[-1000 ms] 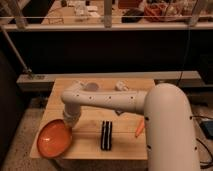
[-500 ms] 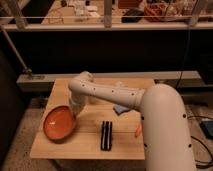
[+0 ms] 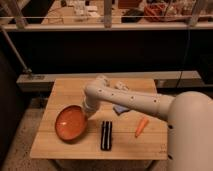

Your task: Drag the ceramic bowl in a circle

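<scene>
The ceramic bowl (image 3: 69, 124) is orange and is held tilted over the left part of the wooden table (image 3: 65, 90), near the front. My white arm reaches in from the right and bends down to it. The gripper (image 3: 88, 112) is at the bowl's right rim, holding it. The arm's end covers the spot where they meet.
A black rectangular object (image 3: 106, 135) lies just right of the bowl near the front edge. An orange carrot (image 3: 141, 126) lies further right. A blue item (image 3: 120, 108) and a white item (image 3: 121, 86) sit behind the arm. A dark railing runs behind the table.
The bowl has moved from the front left corner away from the front edge and then to the right, with the gripper staying at its rim. The arm's elbow has swung toward the table's middle.
</scene>
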Controlling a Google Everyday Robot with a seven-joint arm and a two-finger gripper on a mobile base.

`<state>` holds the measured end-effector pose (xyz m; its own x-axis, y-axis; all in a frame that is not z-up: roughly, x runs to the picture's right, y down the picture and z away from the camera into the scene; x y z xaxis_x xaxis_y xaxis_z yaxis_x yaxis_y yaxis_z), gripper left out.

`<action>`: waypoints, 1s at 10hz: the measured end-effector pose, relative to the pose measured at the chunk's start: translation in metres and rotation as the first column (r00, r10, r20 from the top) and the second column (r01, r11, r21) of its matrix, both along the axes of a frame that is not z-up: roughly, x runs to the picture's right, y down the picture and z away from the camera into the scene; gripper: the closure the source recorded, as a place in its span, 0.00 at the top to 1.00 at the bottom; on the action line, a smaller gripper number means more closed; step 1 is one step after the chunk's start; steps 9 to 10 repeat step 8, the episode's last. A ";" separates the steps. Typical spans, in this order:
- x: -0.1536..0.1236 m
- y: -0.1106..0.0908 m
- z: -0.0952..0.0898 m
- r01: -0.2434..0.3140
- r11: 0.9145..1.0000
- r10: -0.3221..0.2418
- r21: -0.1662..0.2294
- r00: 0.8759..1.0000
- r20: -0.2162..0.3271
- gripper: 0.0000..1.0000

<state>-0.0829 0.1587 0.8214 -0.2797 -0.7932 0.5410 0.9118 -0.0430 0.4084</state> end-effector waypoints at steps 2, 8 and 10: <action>0.009 0.020 -0.017 -0.014 1.000 0.014 -0.009 1.000 -0.019 0.00; -0.023 0.062 -0.035 0.051 0.997 -0.049 -0.058 0.998 0.037 0.00; -0.023 0.062 -0.035 0.051 0.997 -0.049 -0.058 0.998 0.037 0.00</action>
